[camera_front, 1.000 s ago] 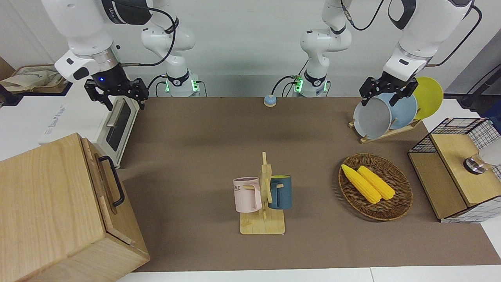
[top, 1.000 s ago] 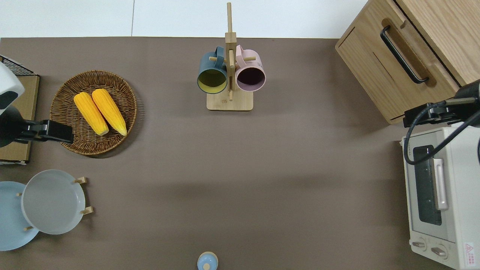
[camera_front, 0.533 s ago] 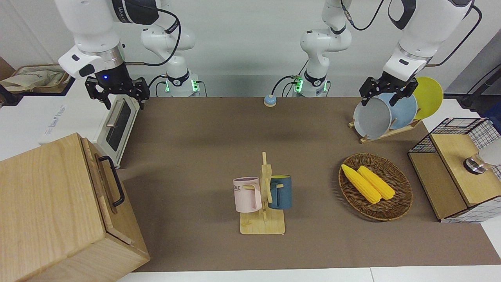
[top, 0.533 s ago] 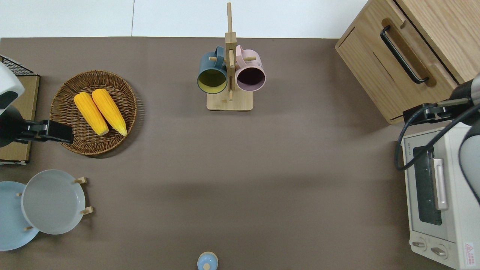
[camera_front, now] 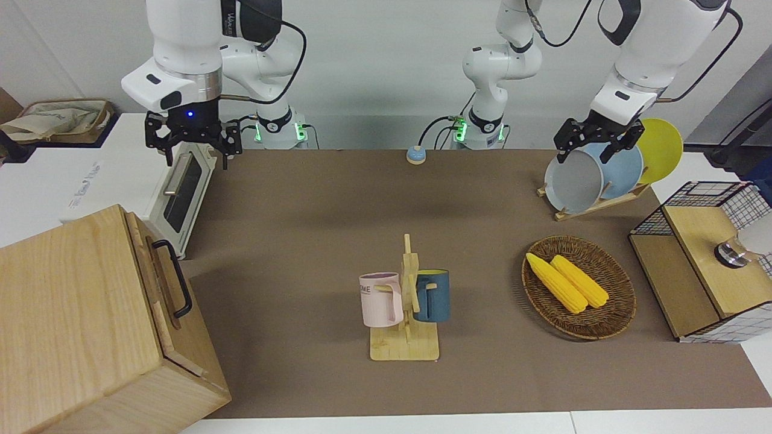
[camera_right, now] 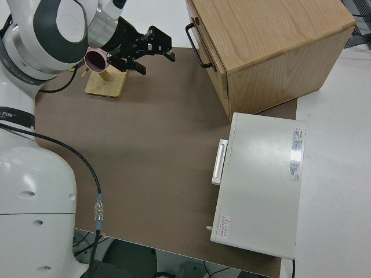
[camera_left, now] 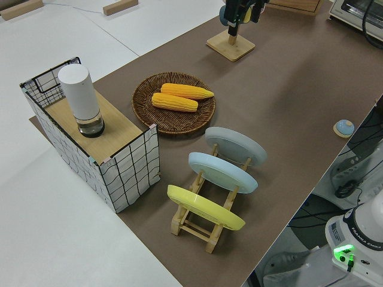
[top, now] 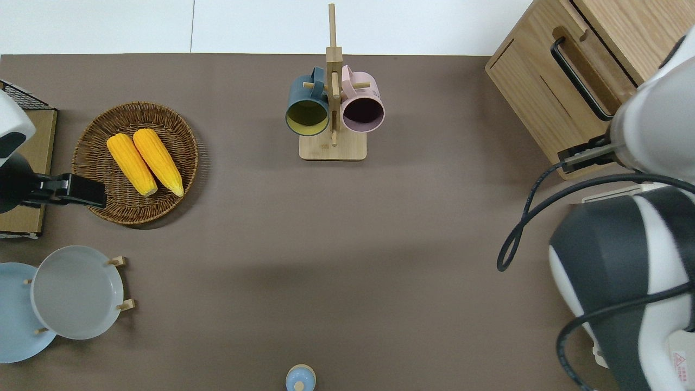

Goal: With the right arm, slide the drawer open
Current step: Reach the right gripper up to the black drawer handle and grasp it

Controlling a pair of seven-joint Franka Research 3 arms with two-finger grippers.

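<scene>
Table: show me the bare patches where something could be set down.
Largest bare stretch of the table: between the mug rack, the plates, the toaster oven and the blue knob. Another between mug rack and drawer. Crowded: the left arm's end, with basket, plates and mesh cabinet.

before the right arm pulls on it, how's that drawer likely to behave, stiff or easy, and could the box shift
The drawer looks shut flush in its big wooden box, so some initial stiffness is likely. Its black bar handle looks rigid and should not flex. The box seems bulky and probably heavy, so it should stay put, though it could creep on the brown mat. The right gripper is open.
</scene>
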